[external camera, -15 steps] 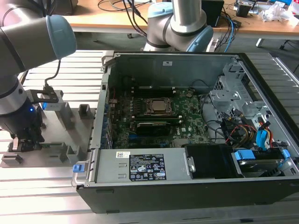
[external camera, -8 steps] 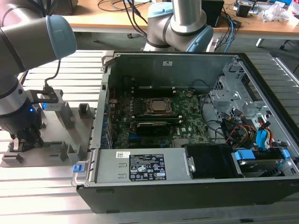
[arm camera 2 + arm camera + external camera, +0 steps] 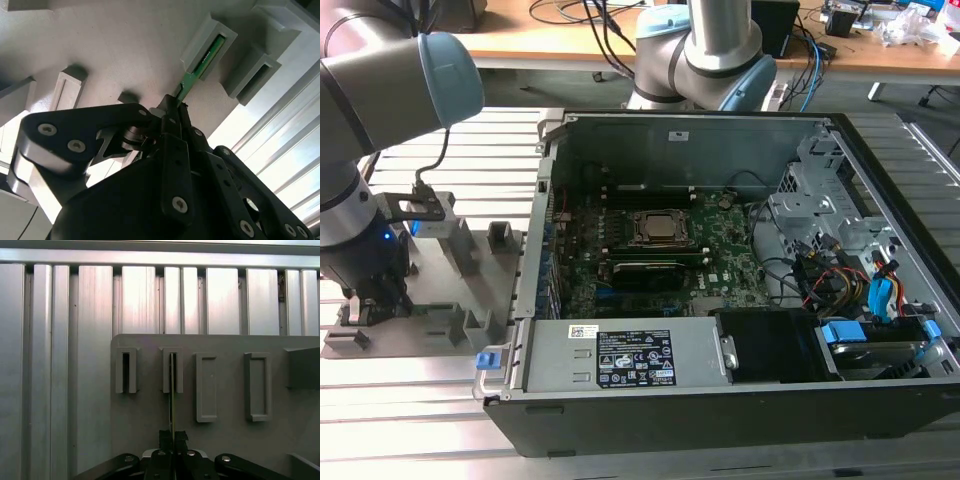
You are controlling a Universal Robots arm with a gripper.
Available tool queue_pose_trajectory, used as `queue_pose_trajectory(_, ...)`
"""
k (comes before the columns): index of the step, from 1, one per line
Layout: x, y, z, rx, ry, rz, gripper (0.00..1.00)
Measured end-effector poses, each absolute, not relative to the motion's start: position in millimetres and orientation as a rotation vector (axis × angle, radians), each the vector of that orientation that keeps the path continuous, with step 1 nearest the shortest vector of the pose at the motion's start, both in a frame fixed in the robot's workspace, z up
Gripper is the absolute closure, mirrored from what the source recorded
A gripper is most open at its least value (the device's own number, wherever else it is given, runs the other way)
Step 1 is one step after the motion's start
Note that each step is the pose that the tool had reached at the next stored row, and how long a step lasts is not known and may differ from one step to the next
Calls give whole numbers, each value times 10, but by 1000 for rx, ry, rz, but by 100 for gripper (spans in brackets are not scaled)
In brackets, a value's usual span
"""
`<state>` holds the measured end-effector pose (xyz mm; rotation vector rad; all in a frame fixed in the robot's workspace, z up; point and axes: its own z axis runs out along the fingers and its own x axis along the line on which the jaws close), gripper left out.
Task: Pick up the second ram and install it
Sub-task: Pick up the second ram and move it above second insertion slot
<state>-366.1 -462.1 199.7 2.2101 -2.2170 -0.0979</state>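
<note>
The second ram (image 3: 191,76) is a thin green stick, seen edge-on in the first wrist view (image 3: 172,395). Its far end sits inside a grey slotted holder (image 3: 209,46), the second slot (image 3: 172,371) from the fixture's edge. My gripper (image 3: 173,109) is shut on the stick's near end, with the black fingers (image 3: 166,436) pressed against both faces. In the exterior view my gripper (image 3: 368,305) hangs low over the grey fixture (image 3: 455,290) at the exterior view's left, beside the open computer case (image 3: 720,400). The green motherboard (image 3: 720,240) lies inside the case.
Further grey slot holders (image 3: 207,387) stand on the fixture plate next to the occupied one. A ribbed aluminium table (image 3: 60,365) surrounds the fixture. The case holds a power supply (image 3: 630,355), drive bays and loose cables (image 3: 840,280). A second robot arm (image 3: 710,45) stands behind the case.
</note>
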Motion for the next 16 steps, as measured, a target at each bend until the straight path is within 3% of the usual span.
queue_pose_trajectory(16, -3661, -4621, 2379, 2210, -2217, -98, 86)
